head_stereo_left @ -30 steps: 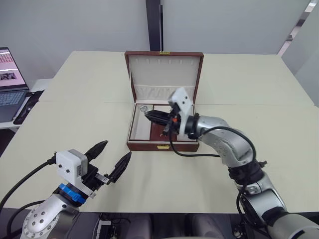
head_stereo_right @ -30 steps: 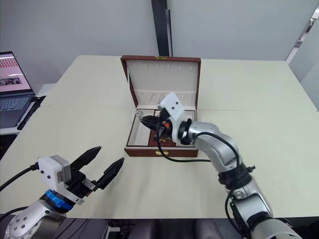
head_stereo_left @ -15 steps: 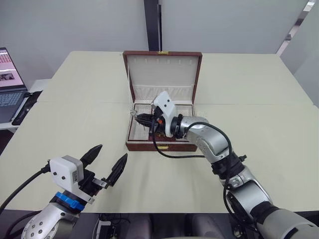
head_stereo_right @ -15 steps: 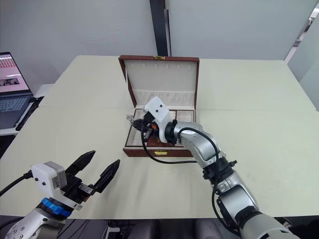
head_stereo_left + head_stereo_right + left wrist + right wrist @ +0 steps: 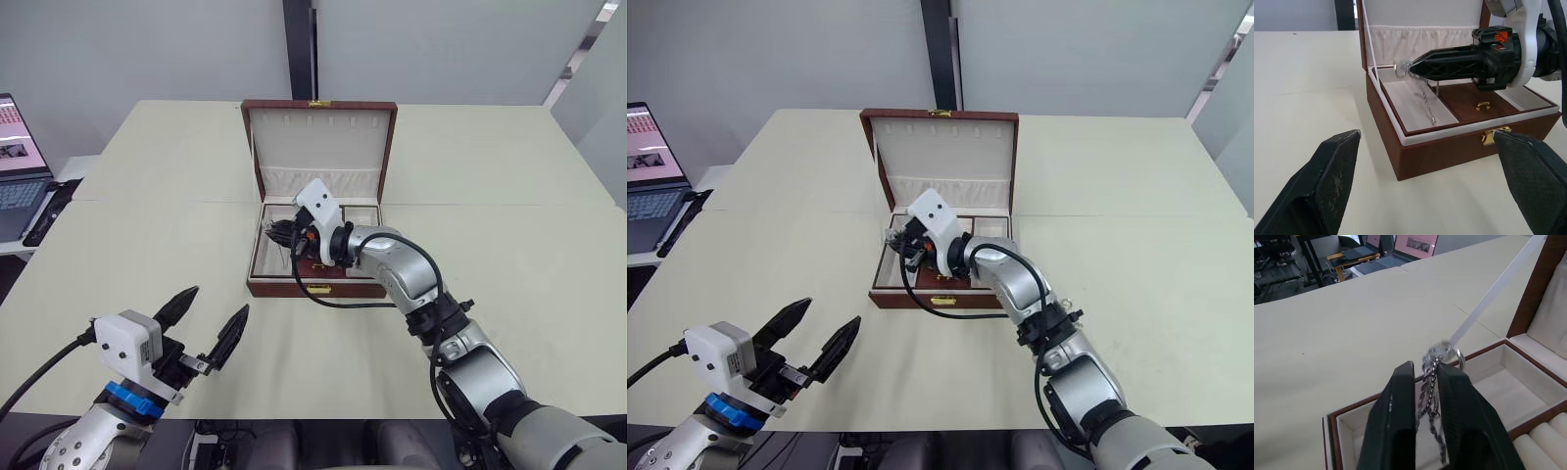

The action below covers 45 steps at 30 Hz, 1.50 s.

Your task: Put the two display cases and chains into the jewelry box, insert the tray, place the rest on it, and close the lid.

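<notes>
The right tool (image 5: 1409, 68) is pinching a silver metal chain (image 5: 1426, 100), which is dangling into the left cream-lined compartment of the open brown wooden jewelry box (image 5: 318, 284) sitting on the pale bench (image 5: 147, 245). The left tool (image 5: 212, 321) is hovering with fingers spread, well apart from the box.

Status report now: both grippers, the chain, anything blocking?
Right gripper shut on chain, hanging into jewelry box left compartment. Left gripper open, idle over table. Nothing blocking.
</notes>
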Motion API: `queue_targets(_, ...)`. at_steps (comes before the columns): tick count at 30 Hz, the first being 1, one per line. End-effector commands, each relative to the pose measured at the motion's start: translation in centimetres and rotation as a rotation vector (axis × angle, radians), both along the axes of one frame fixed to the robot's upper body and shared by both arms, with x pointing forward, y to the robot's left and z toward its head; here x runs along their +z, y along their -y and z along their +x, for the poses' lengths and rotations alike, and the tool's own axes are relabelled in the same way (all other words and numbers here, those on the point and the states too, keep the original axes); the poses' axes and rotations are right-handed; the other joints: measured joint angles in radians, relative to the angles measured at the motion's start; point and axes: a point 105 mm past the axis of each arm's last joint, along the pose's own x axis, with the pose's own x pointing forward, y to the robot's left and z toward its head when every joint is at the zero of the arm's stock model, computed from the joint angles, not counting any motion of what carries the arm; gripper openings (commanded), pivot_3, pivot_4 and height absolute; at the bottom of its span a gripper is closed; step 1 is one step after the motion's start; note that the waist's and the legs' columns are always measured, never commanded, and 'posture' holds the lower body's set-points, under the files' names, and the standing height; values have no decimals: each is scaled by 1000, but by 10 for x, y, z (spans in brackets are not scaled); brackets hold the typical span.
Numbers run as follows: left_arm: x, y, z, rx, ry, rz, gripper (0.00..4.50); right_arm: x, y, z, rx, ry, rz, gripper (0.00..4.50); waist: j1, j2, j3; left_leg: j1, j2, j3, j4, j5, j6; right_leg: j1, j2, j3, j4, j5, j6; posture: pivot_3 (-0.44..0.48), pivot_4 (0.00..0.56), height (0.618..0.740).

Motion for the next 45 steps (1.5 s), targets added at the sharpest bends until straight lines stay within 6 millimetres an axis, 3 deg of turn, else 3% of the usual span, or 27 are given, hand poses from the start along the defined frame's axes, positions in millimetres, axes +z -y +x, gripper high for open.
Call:
queue_targets(1, 6, 1, -1, -14, 35, 9, 4500, 21, -1, -2, 16, 45, 66, 1888, 0, 0, 0, 0, 0, 0, 0, 0, 0, 0, 0, 0, 0, 0, 0, 0, 150, 740)
queue_targets(6, 3, -1, 3, -40, 25, 9, 4500, 29, 2, -3, 21, 58, 96, 3398, 0, 0, 0, 0, 0, 0, 0, 0, 0, 0, 0, 0, 0, 0, 0, 0, 150, 740)
queue_targets(9, 2, -4, 5, -50, 20, 8, 4500, 33, 13, -3, 21, 66, 117, 4387, 0, 0, 0, 0, 0, 0, 0, 0, 0, 0, 0, 0, 0, 0, 0, 0, 150, 740)
queue_targets(10, 1, -5, 6, -55, 17, 10, 4500, 33, 20, -4, 25, 71, 121, 4493, 1, 0, 0, 0, 0, 0, 0, 0, 0, 0, 0, 0, 0, 0, 0, 0, 150, 740)
queue_targets(12, -1, -7, 7, -63, 13, 13, 4500, 34, 29, -5, 32, 77, 124, 4493, 2, 0, 0, -1, 0, 0, 0, 0, 0, 0, 0, 0, -1, 0, 0, 0, 150, 740)
queue_targets(17, -4, -11, 16, -122, -8, 28, 4500, 37, 75, -8, 22, 99, 135, 4493, 9, 1, 2, -1, 0, 0, 0, 0, 0, 0, -1, -1, -1, 0, 0, 0, 150, 740)
queue_targets(20, -5, -30, 24, -88, -38, 33, 4500, 33, 105, -15, 27, 100, 118, 4493, 9, 1, 2, -1, 0, 0, 0, 0, 0, 0, 0, -1, -1, 0, 0, 0, 150, 740)
queue_targets(24, -12, -66, 39, -31, -99, 50, 4500, 19, 160, -27, 13, 55, 58, 4493, 11, 1, 3, -1, 0, 0, -1, 0, 0, 0, 0, -1, -2, 0, 0, 0, 150, 740)
queue_targets(31, 0, -112, 60, 21, -112, 95, 4500, -4, 255, -33, -212, -7, -57, 4493, 9, 0, 6, -1, 0, 0, -1, 0, 0, 0, 0, -1, -2, 0, 0, 0, 150, 740)
queue_targets(37, -1, -149, 63, 98, -140, 169, 4500, -24, 325, -44, -423, -60, -86, 4493, 6, 0, 7, -1, 0, 2, -1, 0, 0, 0, 0, 1, -3, 0, 0, 0, 150, 740)
queue_targets(40, 1, -161, 64, 119, -135, 183, 4500, -32, 351, -50, -515, -84, -72, 4493, 8, 0, 7, -1, 0, 2, -1, 0, 0, 0, -1, 1, -2, 0, 0, 0, 150, 740)
queue_targets(45, 5, -164, 67, 114, -126, 191, 4500, -41, 375, -55, -607, -96, -78, 4493, 9, 0, 8, -1, 0, 2, -1, 0, 0, 1, -1, 0, -1, 0, 0, 0, 150, 740)
